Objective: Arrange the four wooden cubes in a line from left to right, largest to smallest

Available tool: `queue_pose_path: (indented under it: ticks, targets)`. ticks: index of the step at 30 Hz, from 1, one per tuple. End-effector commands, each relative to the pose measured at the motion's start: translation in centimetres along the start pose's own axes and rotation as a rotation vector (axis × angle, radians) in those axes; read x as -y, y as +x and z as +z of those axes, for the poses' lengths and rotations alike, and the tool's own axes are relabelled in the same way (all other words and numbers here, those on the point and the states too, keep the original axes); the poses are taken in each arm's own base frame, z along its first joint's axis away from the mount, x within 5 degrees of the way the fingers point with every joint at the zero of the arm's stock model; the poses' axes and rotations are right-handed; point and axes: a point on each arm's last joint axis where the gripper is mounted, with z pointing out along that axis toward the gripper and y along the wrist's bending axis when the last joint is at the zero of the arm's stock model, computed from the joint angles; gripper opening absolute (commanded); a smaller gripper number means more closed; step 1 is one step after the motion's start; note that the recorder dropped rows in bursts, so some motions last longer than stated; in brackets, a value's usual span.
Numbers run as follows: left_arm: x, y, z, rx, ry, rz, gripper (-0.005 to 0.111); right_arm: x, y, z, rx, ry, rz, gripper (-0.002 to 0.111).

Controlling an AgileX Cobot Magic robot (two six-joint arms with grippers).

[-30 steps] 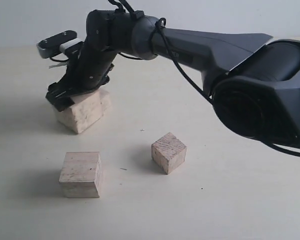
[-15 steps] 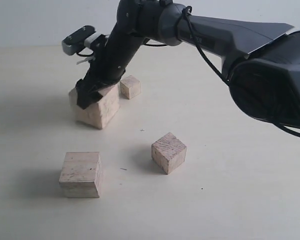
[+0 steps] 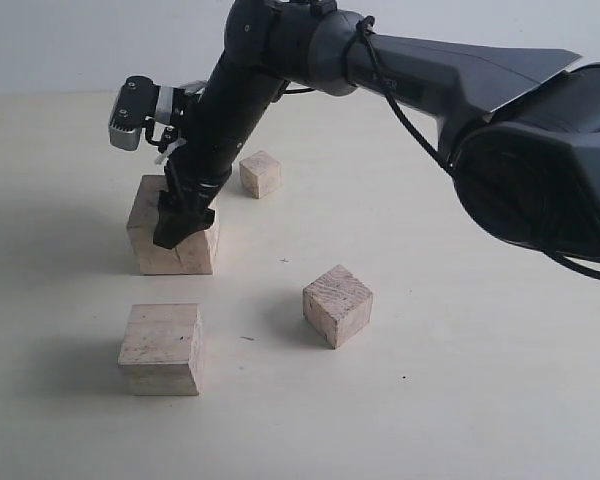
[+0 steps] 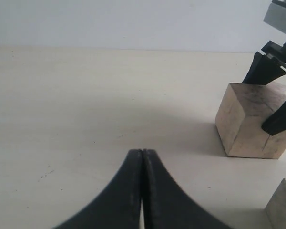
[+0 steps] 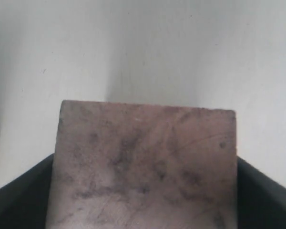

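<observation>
On the exterior view, your right gripper (image 3: 187, 216) is clamped across the largest cube (image 3: 148, 250), flat on the table (image 3: 450, 400). Left wrist view: left gripper (image 4: 142, 164) pinched shut, empty, apart from that cube. Right wrist view: rough, stiff, likely light wood; squeeze opposite flat faces.

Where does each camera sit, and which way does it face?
Exterior view: off the arms, facing the table; shows the right arm, right gripper around the largest cube.
Left wrist view: left arm, facing along the table; shows the shut left gripper.
Right wrist view: right arm, facing that cube between its fingers.
All share the largest cube.
</observation>
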Motion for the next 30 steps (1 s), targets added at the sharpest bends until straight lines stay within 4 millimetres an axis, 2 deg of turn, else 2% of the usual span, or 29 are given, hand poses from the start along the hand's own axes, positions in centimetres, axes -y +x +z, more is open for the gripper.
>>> queue_pose_path:
  ticks: [1,14,17,20,23,28,30]
  targets:
    - [0.01,-0.12,-0.04,0.017,0.003,0.004,0.000,0.27,-0.23,-0.25,0.028,0.017,-0.040,0.000]
    - [0.01,-0.12,-0.04,0.017,0.003,0.004,0.000,0.12,-0.22,0.05,0.043,-0.007,-0.047,0.000]
    - [0.01,-0.12,-0.04,0.017,0.003,0.004,0.000,0.20,-0.24,0.05,0.045,0.002,-0.047,0.004]
    - [0.01,-0.12,-0.04,0.017,0.003,0.004,0.000,0.24,-0.20,0.14,0.045,0.003,-0.046,0.016]
    - [0.01,-0.12,-0.04,0.017,0.003,0.004,0.000,0.26,-0.08,0.33,0.043,0.001,-0.044,0.035]
    - [0.01,-0.12,-0.04,0.017,0.003,0.004,0.000,0.29,-0.04,0.41,0.043,0.001,-0.038,0.075]
    - [0.01,-0.12,-0.04,0.017,0.003,0.004,0.000,0.40,-0.09,0.41,0.048,0.013,-0.003,0.081]
